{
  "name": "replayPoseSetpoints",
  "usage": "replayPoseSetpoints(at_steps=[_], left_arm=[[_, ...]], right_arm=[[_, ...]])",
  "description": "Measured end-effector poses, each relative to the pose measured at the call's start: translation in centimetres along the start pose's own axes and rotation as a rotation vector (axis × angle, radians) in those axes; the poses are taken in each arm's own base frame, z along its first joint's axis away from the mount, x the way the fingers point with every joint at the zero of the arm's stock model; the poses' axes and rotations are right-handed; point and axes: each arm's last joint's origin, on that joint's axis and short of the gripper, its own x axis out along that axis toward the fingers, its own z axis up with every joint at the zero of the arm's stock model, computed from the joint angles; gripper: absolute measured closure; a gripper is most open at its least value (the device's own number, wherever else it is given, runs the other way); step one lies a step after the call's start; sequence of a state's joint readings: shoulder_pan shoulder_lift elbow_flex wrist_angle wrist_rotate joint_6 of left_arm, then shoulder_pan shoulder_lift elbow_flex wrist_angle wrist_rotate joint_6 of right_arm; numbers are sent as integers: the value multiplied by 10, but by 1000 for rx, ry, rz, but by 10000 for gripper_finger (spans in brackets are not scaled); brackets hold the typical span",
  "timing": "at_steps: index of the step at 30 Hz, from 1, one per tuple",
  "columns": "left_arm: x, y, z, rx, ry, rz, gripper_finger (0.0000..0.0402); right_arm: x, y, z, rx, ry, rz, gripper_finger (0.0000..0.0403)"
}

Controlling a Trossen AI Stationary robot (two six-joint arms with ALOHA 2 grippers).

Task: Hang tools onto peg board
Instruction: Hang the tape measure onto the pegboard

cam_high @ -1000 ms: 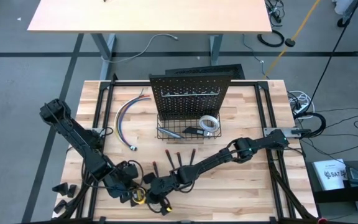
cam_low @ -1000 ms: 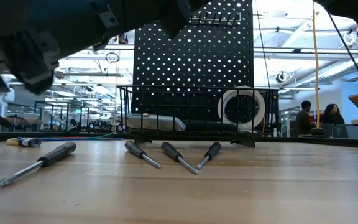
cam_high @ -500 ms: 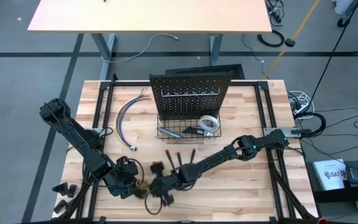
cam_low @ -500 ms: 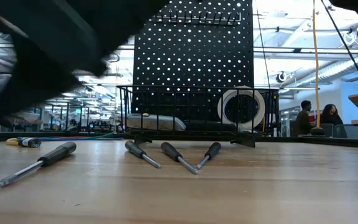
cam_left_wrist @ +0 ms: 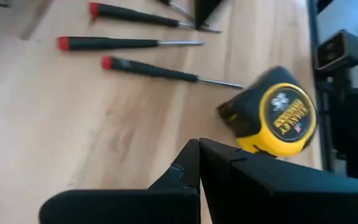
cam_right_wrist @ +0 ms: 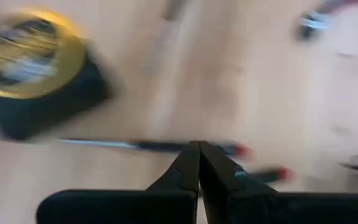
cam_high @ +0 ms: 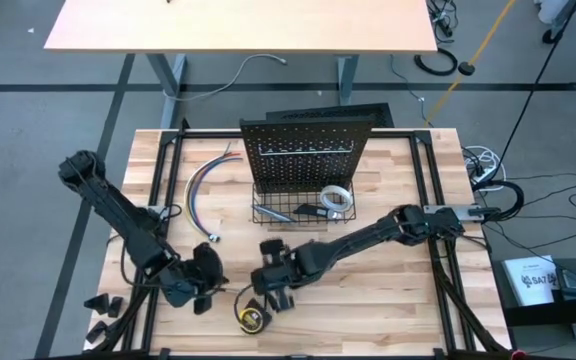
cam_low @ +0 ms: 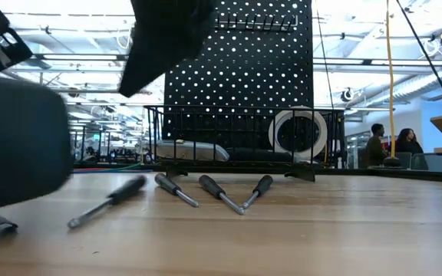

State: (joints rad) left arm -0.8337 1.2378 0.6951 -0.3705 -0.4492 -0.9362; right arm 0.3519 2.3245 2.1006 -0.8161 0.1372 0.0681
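Both grippers hang low over the front of the table (cam_high: pixel 398 300), each with its fingers pressed together and holding nothing. The left gripper (cam_high: pixel 208 283) sits just left of the tape measure (cam_high: pixel 252 318), which lies loose on the wood just in front of the right gripper (cam_high: pixel 271 297). In the left wrist view the tape measure (cam_left_wrist: pixel 272 118) lies just beyond the closed fingers (cam_left_wrist: pixel 199 163), with three screwdrivers (cam_left_wrist: pixel 126 43) farther out. Behind both grippers stands the peg board (cam_high: pixel 303 150); its basket (cam_high: pixel 268 212) holds the tape roll (cam_high: pixel 336 199) and the knife (cam_high: pixel 311 210).
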Motion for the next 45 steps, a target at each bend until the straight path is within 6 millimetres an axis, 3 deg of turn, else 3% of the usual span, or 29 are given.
replayPoseSetpoints(at_steps=[5,11,18,22,25,32,38,45], left_arm=[[9,-24,-11,59,-31,-124,398],[22,-42,-26,239,-42,-206,398],[43,-44,-43,205,23,-167,398],[52,-44,-49,284,31,-157,398],[51,-53,-43,399,-2,-169,398],[37,-82,-24,720,-86,-247,398],[25,-103,-10,813,-158,-298,393],[25,-120,6,806,-166,-332,375]], right_arm=[[-1,28,-11,-26,84,133,402],[-4,34,-15,12,121,117,403],[-16,60,-18,21,76,-65,403],[-21,78,-25,-60,19,-344,403],[-27,88,-26,-126,-14,-447,403],[-27,99,-25,-68,-44,-332,403],[-28,107,-17,-70,-129,-291,403],[-27,106,-16,-98,-132,-292,403]])
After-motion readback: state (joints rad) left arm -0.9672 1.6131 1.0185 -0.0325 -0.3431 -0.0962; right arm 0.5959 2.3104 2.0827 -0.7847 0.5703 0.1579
